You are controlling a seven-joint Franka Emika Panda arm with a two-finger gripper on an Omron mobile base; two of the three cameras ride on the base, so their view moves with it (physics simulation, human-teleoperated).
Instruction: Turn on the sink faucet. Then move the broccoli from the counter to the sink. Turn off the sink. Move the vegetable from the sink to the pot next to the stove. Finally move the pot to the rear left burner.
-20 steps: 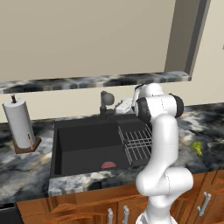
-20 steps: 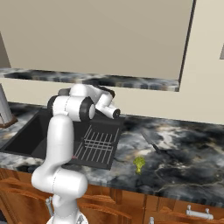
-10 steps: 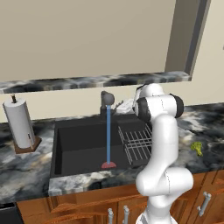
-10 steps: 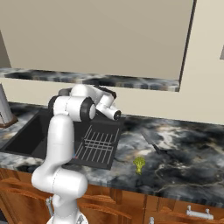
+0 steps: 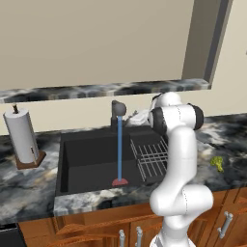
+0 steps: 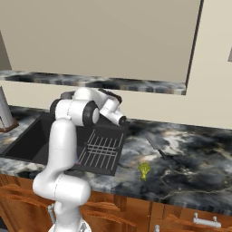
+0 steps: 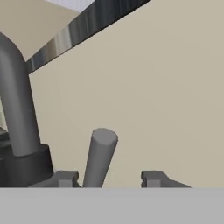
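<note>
Rendered kitchen: black sink [image 5: 82, 159] with running faucet [image 5: 117, 109] set in marbled countertop [image 6: 190, 167], wooden cabinets [image 5: 91, 226] beneath, paper towel roll [image 5: 20, 136], drying rack [image 6: 100, 148].

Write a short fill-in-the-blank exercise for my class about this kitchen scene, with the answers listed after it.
1. A blue stream of water falls from the faucet into the ____.
2. The broccoli lies on the ____, right of the sink.
3. A paper towel roll stands ____ of the sink in the left base view.
4. The faucet lever rises between the fingertips of the ____.

Answers: sink; counter; left; pincer
</note>
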